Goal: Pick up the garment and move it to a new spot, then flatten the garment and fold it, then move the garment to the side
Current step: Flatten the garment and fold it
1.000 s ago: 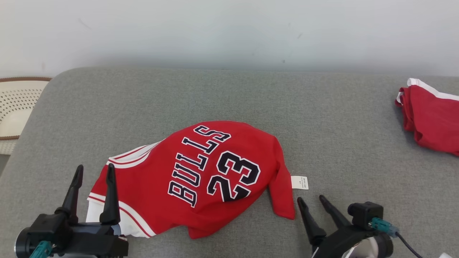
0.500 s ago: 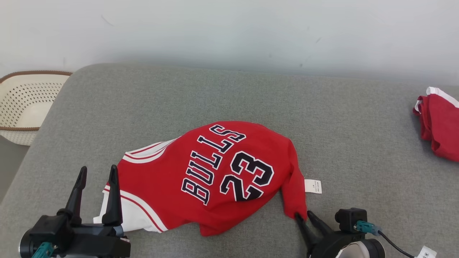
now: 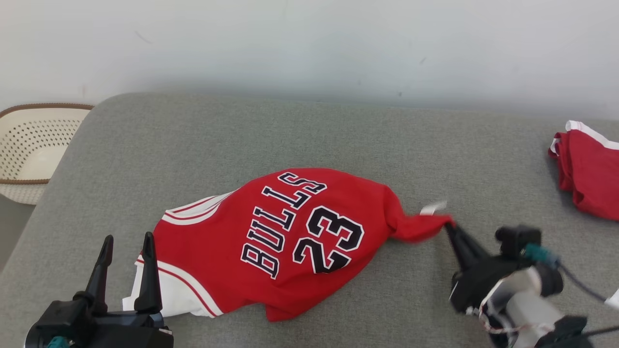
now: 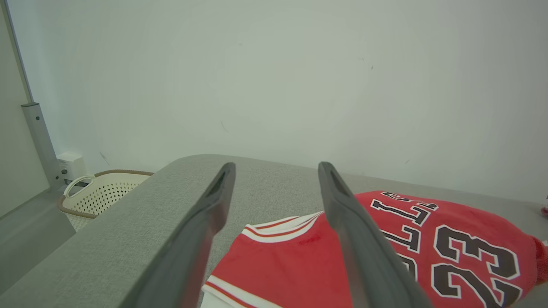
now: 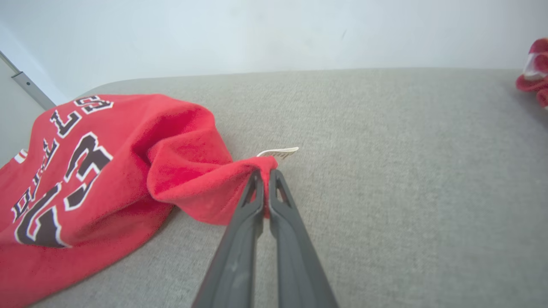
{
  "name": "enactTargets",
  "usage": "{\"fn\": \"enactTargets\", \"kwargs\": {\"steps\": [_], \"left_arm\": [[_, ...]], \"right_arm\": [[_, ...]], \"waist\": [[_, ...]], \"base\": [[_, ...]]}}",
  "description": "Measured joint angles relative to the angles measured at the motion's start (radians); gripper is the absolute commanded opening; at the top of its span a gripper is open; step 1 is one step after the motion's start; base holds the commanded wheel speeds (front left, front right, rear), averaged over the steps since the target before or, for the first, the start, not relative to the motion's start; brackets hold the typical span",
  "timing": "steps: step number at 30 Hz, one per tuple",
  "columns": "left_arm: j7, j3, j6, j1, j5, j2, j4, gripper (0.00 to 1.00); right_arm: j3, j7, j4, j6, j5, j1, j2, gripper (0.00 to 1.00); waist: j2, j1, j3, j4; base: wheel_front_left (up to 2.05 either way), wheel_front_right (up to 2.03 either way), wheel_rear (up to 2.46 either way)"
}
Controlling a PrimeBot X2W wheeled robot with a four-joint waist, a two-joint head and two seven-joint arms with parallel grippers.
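Right claw (image 3: 450,228): clenched on a red corner of the garment (image 3: 271,241). In my right wrist view the two fingers (image 5: 239,239) are pressed together with cloth pinched between their tips.
Left claw (image 3: 127,237): released, fingers spread wide and grasping nothing. It sits at the near left of the bench (image 3: 309,135), by the white-trimmed end of the garment.
Garment: a red jersey with "BULLS 23" in dark, white-edged lettering, lying rumpled on the middle of the bench towards my side. Its right-hand corner is drawn out into a narrow, twisted point that ends in my right claw, and the rest lies on the cloth surface.
Label (image 3: 433,208): a small white tag sticking out just beside the pinched corner, clear of my fingers.
Trim: white and red striped bands at the garment's left end, between my left fingers in the left wrist view.
Bench: grey, fabric-covered, with a rounded far-left corner.
Other red cloth (image 3: 587,174): a bundle with white edging at the far right, well apart from the garment.
Basket (image 3: 24,145): cream, perforated, brown-rimmed, beyond the bench's left edge.
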Motion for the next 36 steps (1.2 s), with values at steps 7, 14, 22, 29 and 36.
{"fn": "enactTargets", "kwargs": {"steps": [7,14,22,29,36], "left_arm": [[0.0,0.01,-0.014,0.003,0.011,-0.017,0.003,1.0],[0.0,0.022,-0.028,0.004,0.026,-0.029,0.006,1.0],[0.0,0.033,-0.043,0.003,0.035,-0.041,0.007,1.0],[0.0,0.042,-0.046,0.003,0.042,-0.048,0.007,1.0],[0.0,0.055,-0.053,0.003,0.046,-0.057,0.006,1.0]], "right_arm": [[-0.005,0.039,-0.073,0.0,-0.016,-0.151,-0.107,0.0],[0.021,0.1,-0.127,0.0,-0.023,-0.289,-0.161,0.0],[0.045,0.14,-0.12,0.0,-0.02,-0.43,-0.217,0.0],[0.049,0.159,-0.108,0.0,-0.02,-0.502,-0.247,0.0],[0.056,0.176,-0.104,0.0,-0.019,-0.516,-0.25,0.0]], "waist": [[0.0,0.0,-0.009,-0.019],[0.0,0.0,-0.01,-0.015],[0.0,0.0001,0.0,0.006],[0.0,0.0,0.007,0.017],[0.0,0.0,0.014,0.017]], "base": [[0.0,0.0,0.0],[0.0,0.0,0.0],[0.0,0.0,0.0],[0.0,0.0,0.0],[0.0,0.0,0.0]]}}
